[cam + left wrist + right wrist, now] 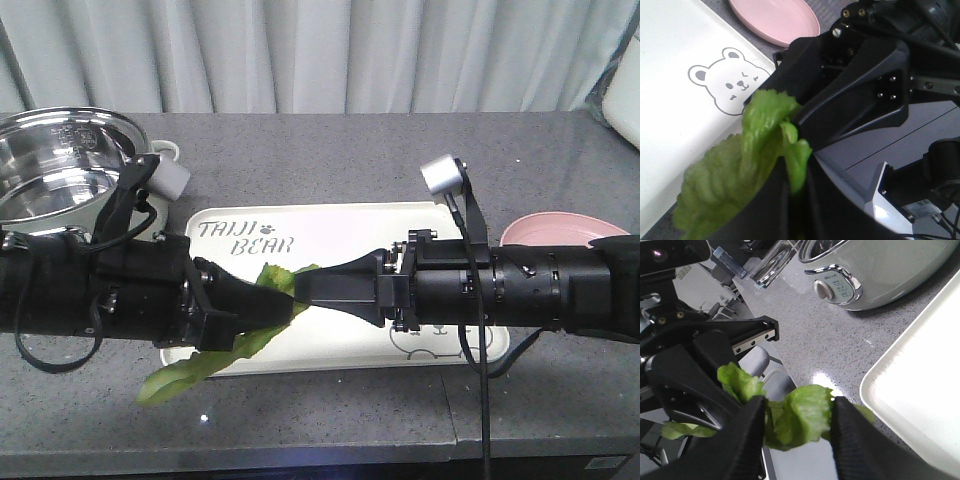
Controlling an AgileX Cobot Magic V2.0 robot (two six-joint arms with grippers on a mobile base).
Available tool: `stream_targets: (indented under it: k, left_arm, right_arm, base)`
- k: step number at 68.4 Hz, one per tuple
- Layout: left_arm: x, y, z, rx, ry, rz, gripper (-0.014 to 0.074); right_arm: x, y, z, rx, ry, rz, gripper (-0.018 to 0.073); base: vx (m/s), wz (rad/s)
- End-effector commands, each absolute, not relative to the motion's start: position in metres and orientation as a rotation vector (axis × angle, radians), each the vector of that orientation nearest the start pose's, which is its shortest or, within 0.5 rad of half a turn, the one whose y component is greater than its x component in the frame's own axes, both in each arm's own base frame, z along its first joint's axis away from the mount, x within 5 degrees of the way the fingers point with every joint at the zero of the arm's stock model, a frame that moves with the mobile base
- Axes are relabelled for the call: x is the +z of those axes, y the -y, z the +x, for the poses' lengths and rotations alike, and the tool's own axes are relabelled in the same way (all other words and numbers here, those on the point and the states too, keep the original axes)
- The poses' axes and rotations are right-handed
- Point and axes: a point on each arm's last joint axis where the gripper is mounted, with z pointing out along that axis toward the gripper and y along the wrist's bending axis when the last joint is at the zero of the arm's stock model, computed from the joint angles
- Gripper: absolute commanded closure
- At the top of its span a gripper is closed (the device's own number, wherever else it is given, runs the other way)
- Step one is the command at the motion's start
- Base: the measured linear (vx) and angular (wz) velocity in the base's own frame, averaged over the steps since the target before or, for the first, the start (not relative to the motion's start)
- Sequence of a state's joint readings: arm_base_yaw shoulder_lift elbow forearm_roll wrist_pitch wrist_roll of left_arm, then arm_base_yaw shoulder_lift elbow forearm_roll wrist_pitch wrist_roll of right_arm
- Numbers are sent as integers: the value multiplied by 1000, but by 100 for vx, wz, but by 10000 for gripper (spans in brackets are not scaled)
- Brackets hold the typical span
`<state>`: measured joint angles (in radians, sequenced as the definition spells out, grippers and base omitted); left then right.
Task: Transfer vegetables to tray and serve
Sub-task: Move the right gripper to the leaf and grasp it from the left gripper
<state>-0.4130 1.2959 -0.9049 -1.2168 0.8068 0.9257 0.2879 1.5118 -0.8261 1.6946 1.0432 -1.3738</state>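
The green ruffled lettuce leaf hangs over the front left edge of the cream tray, its lower end over the grey counter. My left gripper is shut on the leaf; the left wrist view shows the leaf bunched up at the jaws. My right gripper meets it tip to tip from the right. In the right wrist view its jaws stand partly apart, with the leaf's upper end bunched between them and touching both fingers. The tray shows in the left wrist view and the right wrist view.
A white cooker with a steel pot stands at the back left, its knob facing the counter's front edge. A round pink plate sits right of the tray, behind my right arm. The counter's front edge runs close below both arms.
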Motion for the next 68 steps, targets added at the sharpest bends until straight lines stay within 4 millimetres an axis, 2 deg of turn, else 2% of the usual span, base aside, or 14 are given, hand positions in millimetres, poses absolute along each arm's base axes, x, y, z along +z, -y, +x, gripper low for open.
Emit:
stream_targets:
  k: [1, 11, 23, 37, 43, 48, 60, 68]
  left_arm:
    - [329, 163, 209, -1207, -2062, 677, 602]
    - [329, 163, 209, -1208, -2062, 678, 602]
    - [329, 163, 209, -1208, -2062, 678, 602]
    - [329, 163, 209, -1207, -2062, 678, 597]
    - [329, 163, 209, -1209, -2063, 676, 566]
    - [330, 163, 209, -1212, -2061, 673, 504]
    - [330, 162, 210, -1213, -2059, 657, 244]
    - [330, 162, 211, -1208, -2059, 656, 108]
  right_arm:
    - [291, -157, 252, 1545, -1818, -529, 363]
    - [291, -157, 252, 1539, -1816, -531, 478]
    - [291, -157, 252, 1525, -1806, -547, 572]
    - [291, -157, 252, 1513, -1796, -562, 569]
    - [291, -157, 252, 1513, -1796, -562, 569]
    - [291, -157, 252, 1513, -1796, -562, 569]
    - [291, -157, 252, 1507, -1798, -562, 569]
    - [290, -156, 254, 1485, -1800, -559, 568]
  base:
    - [0, 0]
    - [0, 0]
    - [0, 0]
    - [0, 0]
    - [0, 0]
    - [0, 0]
    - [0, 0]
    - [0, 0]
